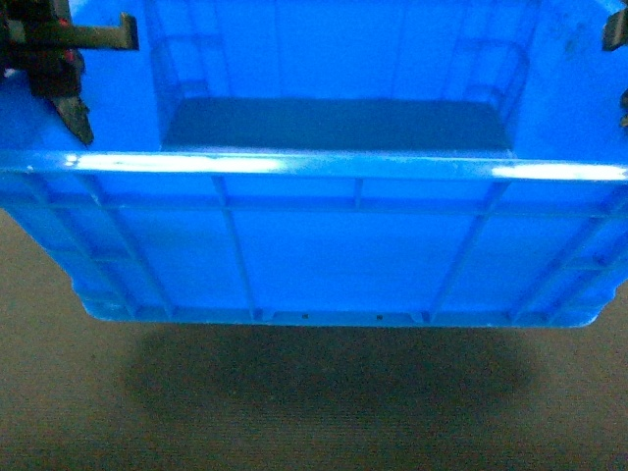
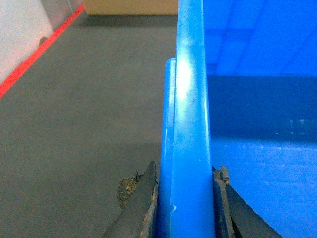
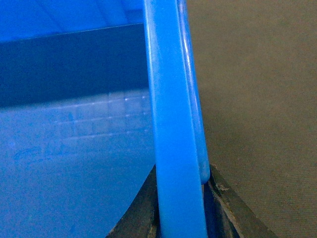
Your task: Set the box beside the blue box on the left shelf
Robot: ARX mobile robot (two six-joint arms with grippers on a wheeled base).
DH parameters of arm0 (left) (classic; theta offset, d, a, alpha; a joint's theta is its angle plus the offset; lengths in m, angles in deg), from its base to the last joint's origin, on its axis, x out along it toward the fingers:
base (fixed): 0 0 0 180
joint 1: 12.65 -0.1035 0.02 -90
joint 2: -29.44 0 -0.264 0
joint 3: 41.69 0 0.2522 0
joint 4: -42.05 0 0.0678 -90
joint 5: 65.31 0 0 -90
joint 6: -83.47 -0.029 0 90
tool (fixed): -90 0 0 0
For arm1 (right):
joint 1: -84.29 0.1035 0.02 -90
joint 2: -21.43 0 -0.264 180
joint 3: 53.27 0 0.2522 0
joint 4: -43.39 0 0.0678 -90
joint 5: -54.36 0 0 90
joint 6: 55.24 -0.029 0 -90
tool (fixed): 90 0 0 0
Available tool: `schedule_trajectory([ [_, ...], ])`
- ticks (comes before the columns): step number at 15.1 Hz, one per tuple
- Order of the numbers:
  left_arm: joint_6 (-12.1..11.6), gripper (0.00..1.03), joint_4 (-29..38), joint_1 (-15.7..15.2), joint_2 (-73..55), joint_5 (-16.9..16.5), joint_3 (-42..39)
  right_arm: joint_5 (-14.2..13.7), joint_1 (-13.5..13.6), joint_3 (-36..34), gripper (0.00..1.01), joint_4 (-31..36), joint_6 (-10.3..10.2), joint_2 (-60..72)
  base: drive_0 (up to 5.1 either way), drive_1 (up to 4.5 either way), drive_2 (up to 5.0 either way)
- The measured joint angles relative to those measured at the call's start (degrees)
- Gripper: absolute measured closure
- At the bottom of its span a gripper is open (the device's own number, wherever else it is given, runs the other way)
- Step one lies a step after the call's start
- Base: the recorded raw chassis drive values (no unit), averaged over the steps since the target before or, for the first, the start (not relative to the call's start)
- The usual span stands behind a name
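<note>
Above the grey carpeted floor point(image 1: 78, 412), the large bright blue ribbed plastic crate point(image 1: 324, 255) hangs, its side rims clamped by the left claw point(image 2: 183, 198) and right claw point(image 3: 181, 198). Each grip is only a narrow pinch, so uneven arm motion could let a rim slip and tilt or drop the crate; no shelf is visible.

The left gripper point(image 2: 185, 206) is clamped on the box point(image 1: 324, 245) rim, one finger on each side. The right gripper point(image 3: 181, 208) pinches the opposite rim likewise.

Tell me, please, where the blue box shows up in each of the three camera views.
Head: the box fills the upper frame, lifted above the floor.
Left wrist: its rim runs vertically, clamped by the left gripper.
Right wrist: the rim stands centre, clamped by the right gripper.
Shared landmark: the thick rim.
</note>
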Motion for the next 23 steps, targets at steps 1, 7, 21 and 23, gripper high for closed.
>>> schedule_trajectory([
  [1,-0.61,0.83,2.32,0.31,2.01,0.55,-1.90,-0.42,0.39,-1.27,0.83,0.81,-0.02,-1.97,0.0,0.00,0.0],
  [7,-2.93,0.84,12.96,2.93,13.97,4.92,-13.62,-3.32,2.23,-11.04,0.84,6.25,-0.28,-13.62,0.0,0.00,0.0],
  [21,-2.32,0.84,11.96,3.91,17.79,5.53,-16.15,-6.34,3.34,-15.17,0.85,10.78,0.44,-17.99,-0.1,-0.08,-0.1],
  [23,-2.32,0.84,11.93,3.85,17.86,5.53,-16.20,-6.34,3.43,-15.15,0.85,10.93,0.44,-17.99,-1.9,-1.88,-1.9],
])
